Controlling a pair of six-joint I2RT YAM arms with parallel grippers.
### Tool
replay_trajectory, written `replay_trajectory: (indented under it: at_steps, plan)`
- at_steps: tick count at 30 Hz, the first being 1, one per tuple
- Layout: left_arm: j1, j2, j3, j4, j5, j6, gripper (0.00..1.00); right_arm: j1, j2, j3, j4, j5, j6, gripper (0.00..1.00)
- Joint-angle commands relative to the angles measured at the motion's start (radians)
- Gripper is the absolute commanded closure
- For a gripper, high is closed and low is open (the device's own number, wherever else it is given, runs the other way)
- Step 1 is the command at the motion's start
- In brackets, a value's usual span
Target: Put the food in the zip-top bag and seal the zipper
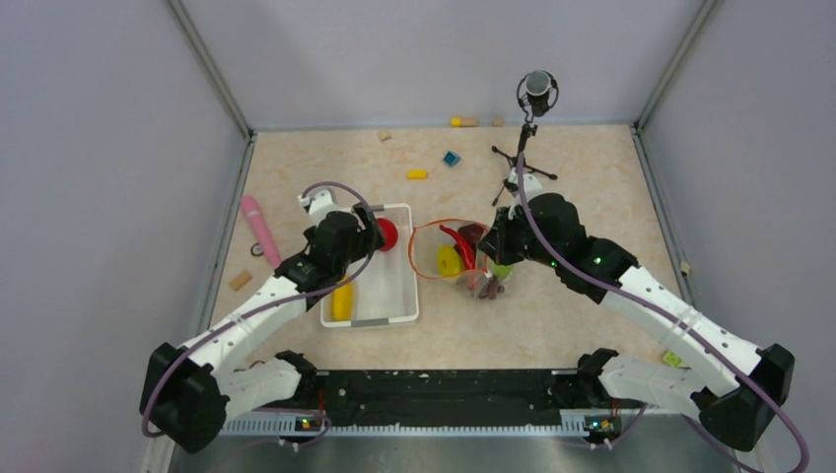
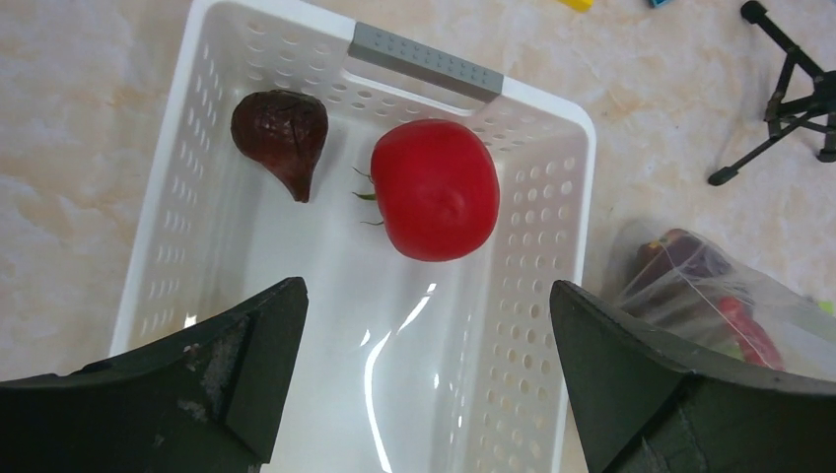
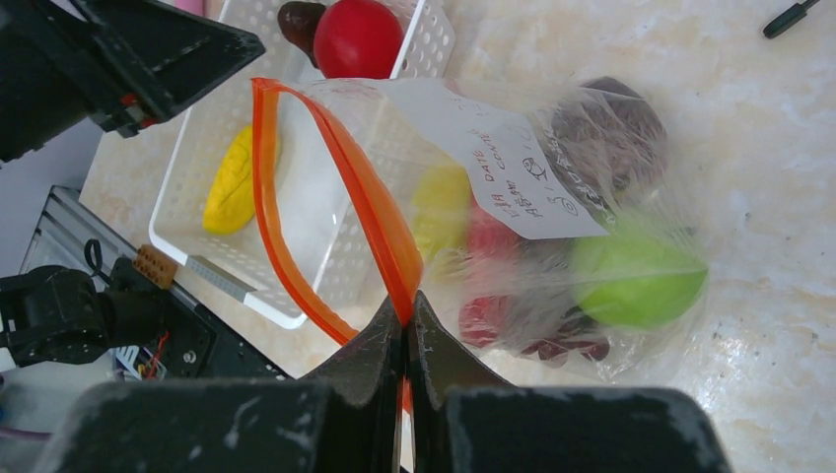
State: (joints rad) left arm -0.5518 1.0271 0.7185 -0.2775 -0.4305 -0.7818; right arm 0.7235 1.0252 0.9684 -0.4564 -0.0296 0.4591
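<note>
Left gripper (image 2: pixel 424 296): its two fingers are wide apart and hold nothing. It hangs over the white basket (image 2: pixel 532 227), left of the middle in the top view.
Right gripper (image 3: pixel 406 305): its fingers are squeezed tight on the zipper (image 3: pixel 370 212), at the bottom middle of the right wrist view.
Zip-top bag (image 3: pixel 552 246): it lies on the table just right of the basket, in the middle of the top view. Its mouth is open in a round loop.
Zipper: the orange strip runs around the open mouth and is not pressed together.
Label (image 3: pixel 503 163): a white patch with writing on the bag.
Food in the bag: a green fruit (image 3: pixel 636 281), dark grapes (image 3: pixel 606 138), a yellow piece (image 3: pixel 444 207) and a red chili (image 1: pixel 459 242).
Food in the basket: a red tomato (image 2: pixel 434 187) and a maroon fruit (image 2: pixel 281 138) at the far end, close together, and a yellow fruit (image 3: pixel 232 182) nearer the arms.
Pink stick (image 1: pixel 259 225): it lies on the table left of the basket.
Small tripod (image 1: pixel 522 158): it stands at the upper right of the top view.
</note>
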Motion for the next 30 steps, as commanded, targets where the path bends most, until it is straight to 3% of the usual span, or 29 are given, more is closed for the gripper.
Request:
replay_trajectory:
  at_steps: [1, 10, 19, 24, 30]
  plan:
    - [0.040, 0.093, -0.002, 0.210, 0.060, -0.012, 0.02, -0.009, -0.009, -0.002, 0.047, 0.001, -0.026, 1.00]
    - [0.102, 0.333, 0.039, 0.307, 0.129, -0.038, 0.02, -0.008, -0.020, -0.005, 0.038, 0.026, -0.038, 1.00]
    - [0.113, 0.466, 0.092, 0.334, 0.154, -0.039, 0.06, -0.009, -0.016, -0.005, 0.033, 0.050, -0.048, 1.00]
    - [0.115, 0.492, 0.109, 0.333, 0.166, -0.040, 0.20, -0.008, -0.015, -0.005, 0.032, 0.060, -0.050, 1.00]
    - [0.116, 0.458, 0.141, 0.229, 0.195, -0.037, 0.54, -0.009, -0.015, -0.006, 0.033, 0.062, -0.051, 1.00]
